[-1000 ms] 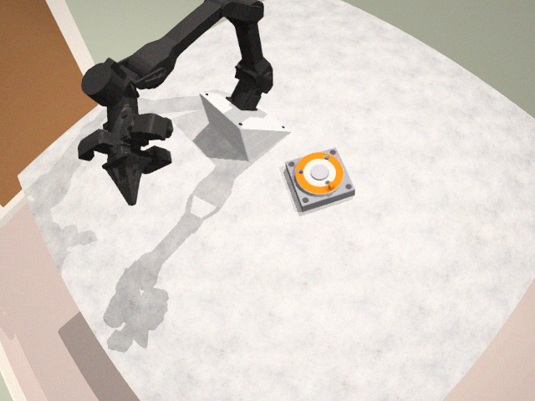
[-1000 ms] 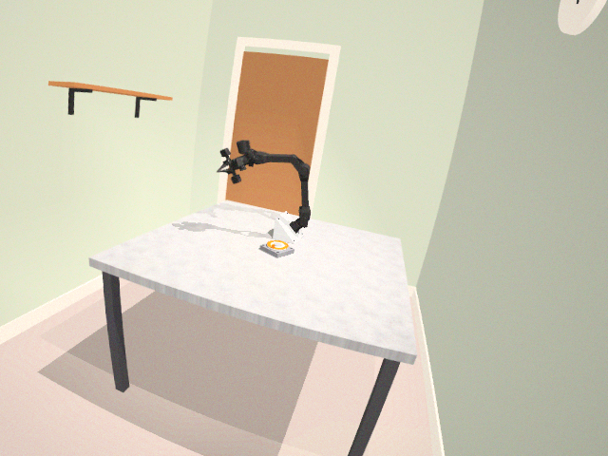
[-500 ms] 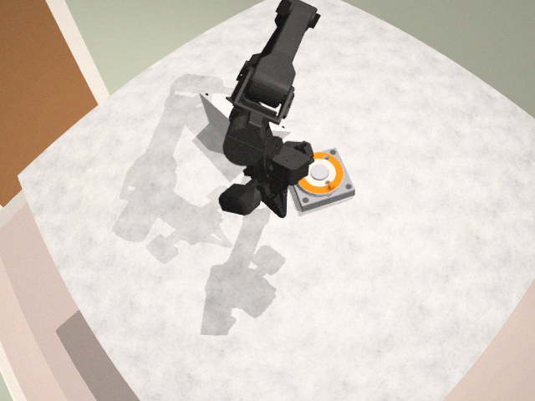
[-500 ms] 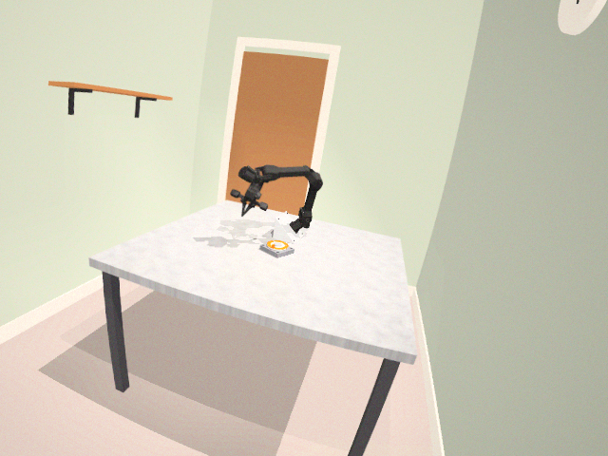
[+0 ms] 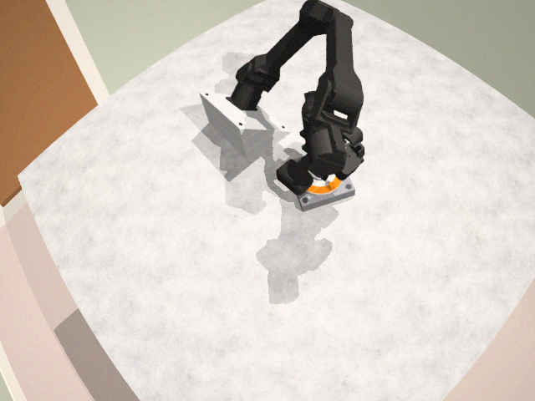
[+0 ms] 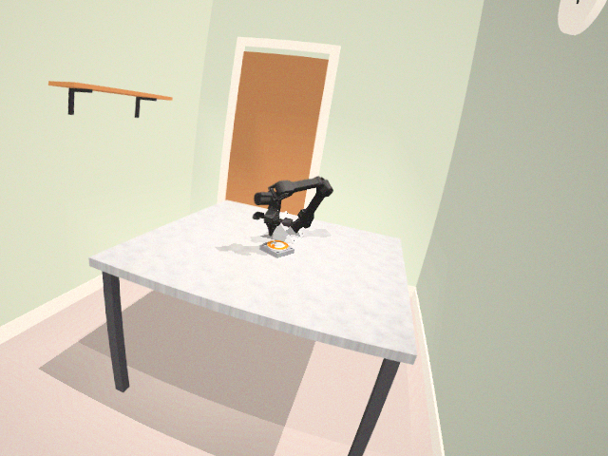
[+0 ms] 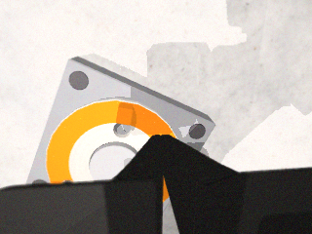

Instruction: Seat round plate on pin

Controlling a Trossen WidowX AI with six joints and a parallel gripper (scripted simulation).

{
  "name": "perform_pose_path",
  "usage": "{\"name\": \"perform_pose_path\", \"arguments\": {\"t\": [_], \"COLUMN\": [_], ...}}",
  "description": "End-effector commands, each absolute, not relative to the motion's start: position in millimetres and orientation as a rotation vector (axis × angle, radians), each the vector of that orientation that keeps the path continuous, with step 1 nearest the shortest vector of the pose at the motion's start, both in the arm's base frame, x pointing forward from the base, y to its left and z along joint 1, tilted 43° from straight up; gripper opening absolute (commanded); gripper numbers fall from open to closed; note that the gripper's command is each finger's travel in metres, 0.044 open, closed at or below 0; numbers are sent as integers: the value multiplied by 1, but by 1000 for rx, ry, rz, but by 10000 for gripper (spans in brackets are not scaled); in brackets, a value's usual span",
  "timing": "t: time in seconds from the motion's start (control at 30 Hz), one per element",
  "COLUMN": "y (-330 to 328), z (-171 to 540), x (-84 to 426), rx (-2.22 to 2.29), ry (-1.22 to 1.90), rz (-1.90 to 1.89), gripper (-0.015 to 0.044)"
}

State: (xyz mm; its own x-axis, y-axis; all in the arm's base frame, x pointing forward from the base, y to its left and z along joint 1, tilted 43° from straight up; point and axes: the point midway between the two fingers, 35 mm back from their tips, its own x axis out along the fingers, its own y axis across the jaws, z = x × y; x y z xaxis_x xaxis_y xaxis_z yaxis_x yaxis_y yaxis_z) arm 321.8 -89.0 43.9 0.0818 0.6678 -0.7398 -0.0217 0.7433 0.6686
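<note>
Top view: the arm folds down over the grey base (image 5: 327,197), which sits on the tabletop (image 5: 172,259) in its middle region, nearer the far edge than the near edge. The wrist hides most of the round plate (image 5: 317,188); only an orange arc and a white inner sliver show. Risk: a downward push while the hole is off the pin would likely wedge the plate harder on the pin, or tip it on the post. Exterior view: the gripper (image 6: 271,230) hangs close above the plate and base; whether it touches them cannot be told at this size. Risk: a sideways sweep from this low height could shove the base along the tabletop if it is not fixed down. Wrist view: the jaws are fully closed, tips met in a single point and holding nothing. That point lies over the plate's inner edge, just beside the darker orange tab (image 7: 127,113) and the small hole (image 7: 121,130); contact cannot be confirmed. Risk: a closed tip gives little purchase for turning, so it may slip off the tab and leave the hole short of the pin.
</note>
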Motion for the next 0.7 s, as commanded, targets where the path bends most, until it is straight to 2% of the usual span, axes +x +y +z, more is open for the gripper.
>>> {"name": "perform_pose_path", "arguments": {"t": [0.0, 0.37, 0.67], "y": [-88, -56, -49], "z": [44, 10, 15], "x": [319, 323, 327], "rx": [584, 585, 585], "ry": [1426, 1425, 1425], "rz": [552, 553, 553], "gripper": [0, 0, 0]}}
